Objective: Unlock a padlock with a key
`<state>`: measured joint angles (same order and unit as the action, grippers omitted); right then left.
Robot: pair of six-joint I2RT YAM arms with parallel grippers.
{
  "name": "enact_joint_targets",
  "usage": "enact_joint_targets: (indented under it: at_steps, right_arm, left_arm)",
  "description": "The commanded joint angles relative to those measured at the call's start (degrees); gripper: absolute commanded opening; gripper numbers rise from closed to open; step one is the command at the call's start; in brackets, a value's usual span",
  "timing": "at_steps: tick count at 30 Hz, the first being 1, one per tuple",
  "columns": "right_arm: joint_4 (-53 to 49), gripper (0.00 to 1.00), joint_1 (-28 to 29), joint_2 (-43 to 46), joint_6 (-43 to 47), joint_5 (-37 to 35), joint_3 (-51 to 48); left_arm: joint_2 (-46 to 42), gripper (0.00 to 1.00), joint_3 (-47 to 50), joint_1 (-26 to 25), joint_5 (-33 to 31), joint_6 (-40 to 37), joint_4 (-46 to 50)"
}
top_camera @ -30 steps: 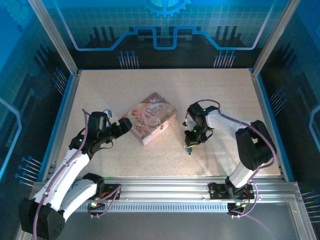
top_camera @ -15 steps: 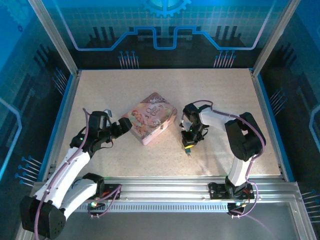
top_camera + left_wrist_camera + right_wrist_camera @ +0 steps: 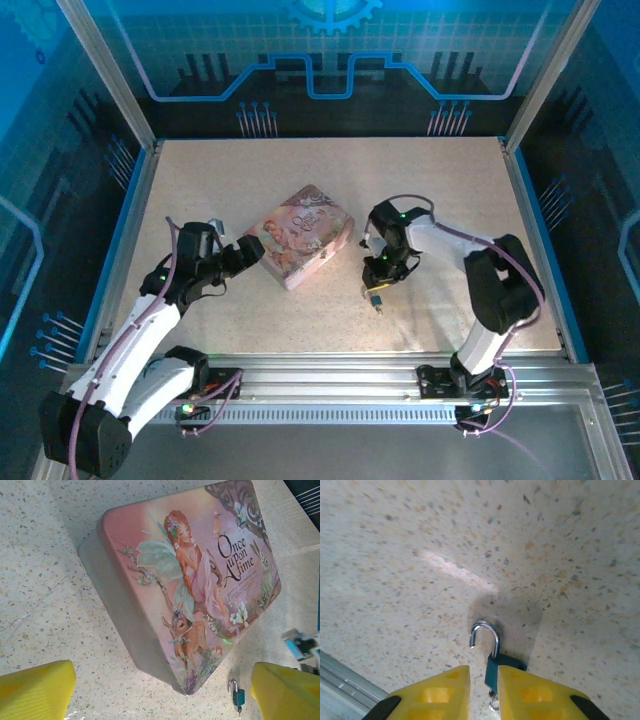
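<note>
- right claw (image 3: 377, 286): centre-right of the top view, pointing down at the table (image 3: 450, 190). Against the view of a second ago it has slid slightly left, and its elbow has swung inward and back out. The yellow fingers (image 3: 432, 690) are drawn almost together with a narrow gap between; we cannot tell whether they clamp anything.
- padlock (image 3: 377, 302): on the table just below the right claw's tip in the top view, much where it lay a second ago. In the right wrist view its bluish body sits at lower centre, right at the fingertips.
- shackle (image 3: 495, 639): one leg is seated in the body and the other ends free in the air. We judge it sprung, so the unlocking looks done or nearly so.
- key (image 3: 492, 702): a small metal piece in the gap under the padlock body, lower centre. We take it for the key in the lock, though it is too small to be sure.
- left claw (image 3: 252, 253): released, fingers wide apart, at the left corner of the tin. We note no shift.
- tin (image 3: 190, 580): pink, centre of the table, unmoved. The padlock lies near its lower right corner in the left wrist view, apart from it.
</note>
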<state>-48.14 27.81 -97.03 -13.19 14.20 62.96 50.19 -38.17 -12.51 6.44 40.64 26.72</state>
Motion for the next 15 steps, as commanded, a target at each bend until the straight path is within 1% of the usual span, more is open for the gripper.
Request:
enact_joint_targets:
  at_steps: [1, 3, 5, 8, 11, 13, 15]
  right_arm:
    - [-0.23, 0.24, 0.67, 5.92, 0.71, -0.62, -0.38]
    - [0.13, 0.28, 0.56, 8.91, 0.77, -1.56, -0.38]
    - [0.63, 0.30, 0.39, 11.71, 1.21, -3.01, -0.29]
    - [1.38, 0.31, -0.33, 15.47, 2.25, -5.56, -0.29]
    - [3.41, 0.31, -1.88, 18.91, 3.68, -6.19, -0.87]
    - [5.57, 0.31, -3.28, 21.38, 4.50, -6.51, -1.67]
    - [8.29, 0.34, -5.11, 24.13, 4.66, -6.90, -2.87]
  left_arm:
    - [-0.05, 0.95, -0.85, 0.71, 1.32, 1.75, -1.09]
    - [-0.18, 0.99, -0.85, 1.06, 0.89, 2.14, -1.40]
    - [-0.43, 0.99, -1.10, 1.66, 0.30, 2.15, -1.61]
    - [-0.79, 0.99, -1.95, 3.28, -0.33, 1.40, -1.58]
    - [-0.65, 0.99, -3.25, 5.61, -1.08, -0.03, -1.45]
    - [-0.46, 0.99, -4.39, 7.48, -3.04, -1.40, -0.91]
    - [-0.33, 0.99, -5.32, 9.40, -5.89, -2.80, -0.49]
